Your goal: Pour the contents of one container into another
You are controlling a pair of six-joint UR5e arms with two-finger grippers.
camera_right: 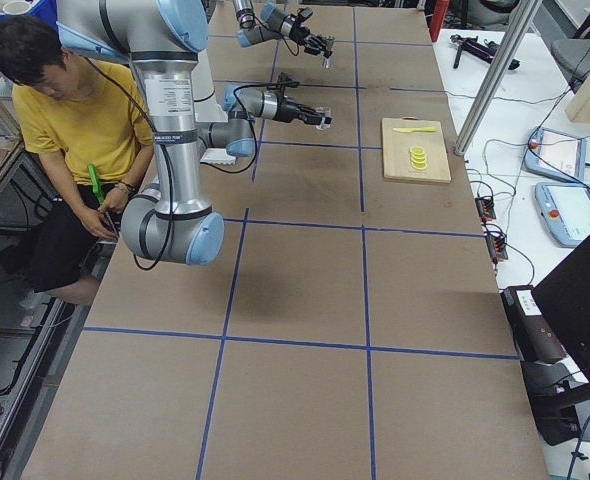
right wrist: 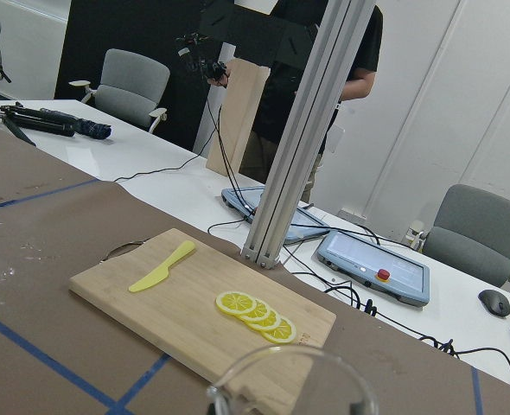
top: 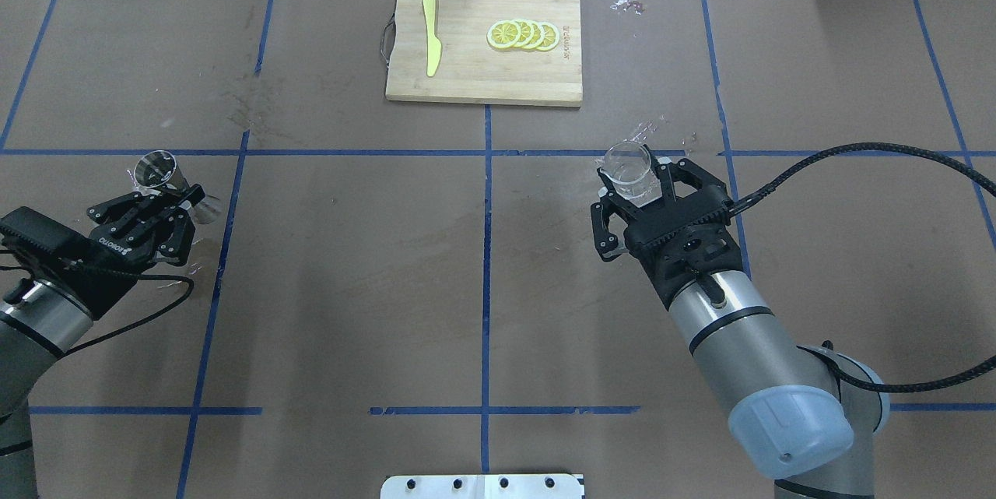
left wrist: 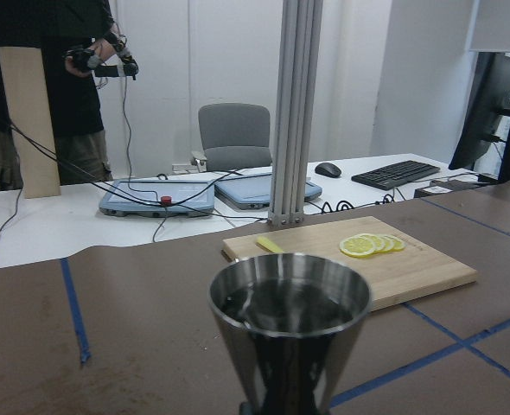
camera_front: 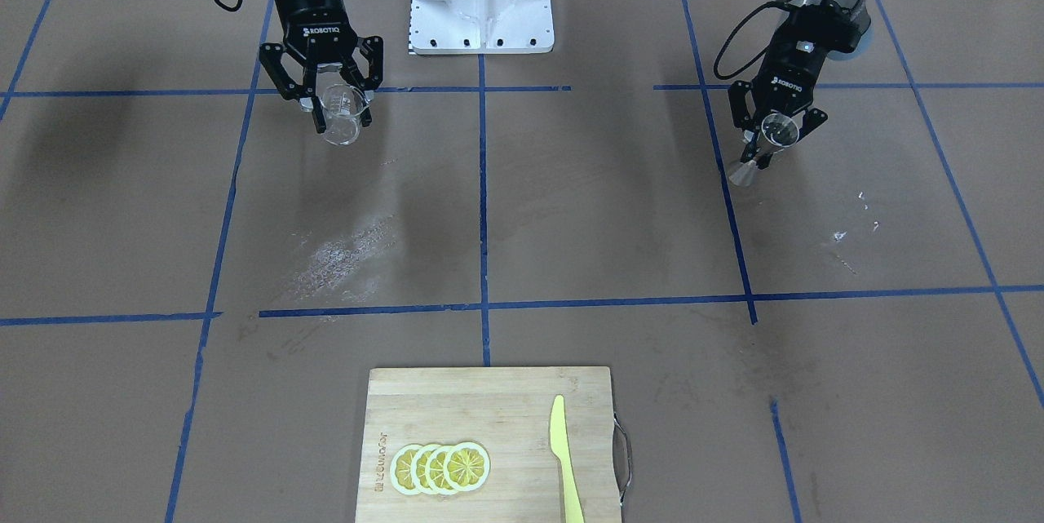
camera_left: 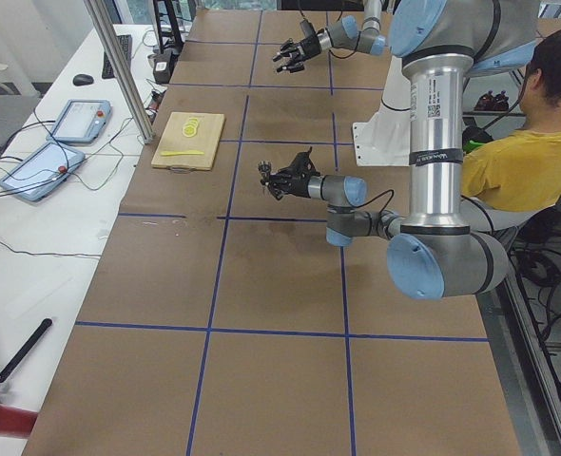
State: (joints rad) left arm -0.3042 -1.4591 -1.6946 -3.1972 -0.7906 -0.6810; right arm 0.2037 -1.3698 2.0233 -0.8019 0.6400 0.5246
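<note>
Left gripper [top: 173, 194]: jaws clamped on the steel jigger [top: 158, 172], at nine o'clock on the table [top: 482, 265]. Right gripper [top: 636, 180]: jaws clamped on the glass cup [top: 627, 164], at three o'clock. Cutting board [top: 467, 75] at twelve.

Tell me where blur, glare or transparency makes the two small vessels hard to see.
Right wrist view: the glass cup is close, blurred and nearly see-through at the bottom edge. Left wrist view: the jigger is fairly sharp, its steel bowl mirroring dark shapes.

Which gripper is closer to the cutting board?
Right. The right gripper is off the cutting board's near right corner; the left gripper is much farther, out to the board's left.
</note>
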